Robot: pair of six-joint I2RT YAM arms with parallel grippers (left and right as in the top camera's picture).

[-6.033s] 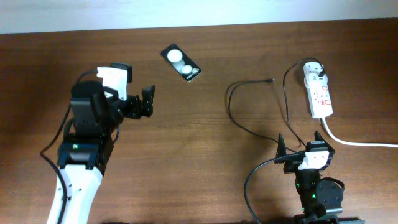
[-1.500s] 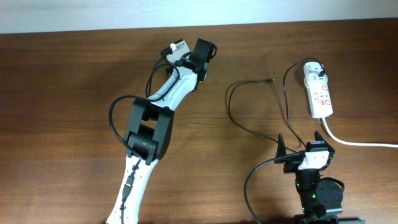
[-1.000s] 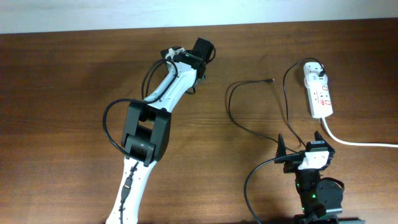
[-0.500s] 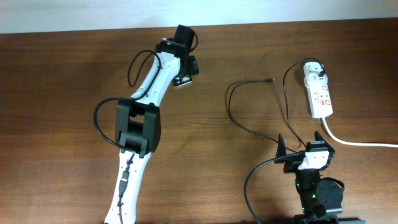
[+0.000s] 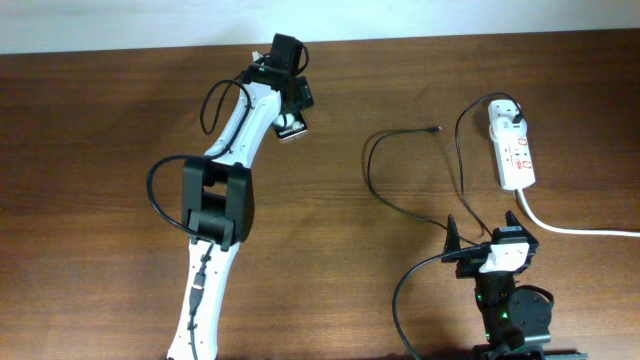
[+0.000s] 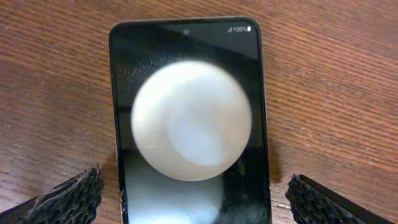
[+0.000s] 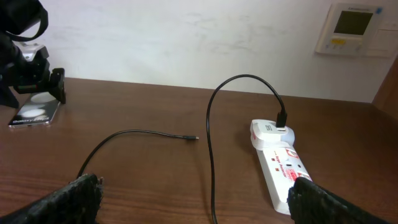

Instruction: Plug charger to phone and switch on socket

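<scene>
since six seconds ago my left arm has swung from the left side of the bench to its far edge, and my left claw now hangs spread wide over the phone, one finger outside each long edge, neither touching it as far as i can see. the phone lies flat, screen up, just left of the middle of the far edge. its long axis runs straight between my fingers, status-bar end pointing away from my wrist. i should drop squarely, pinch the long edges gently since glass slips, and leave the port end free for the charger. my right claw sits spread wide by the near edge.
</scene>
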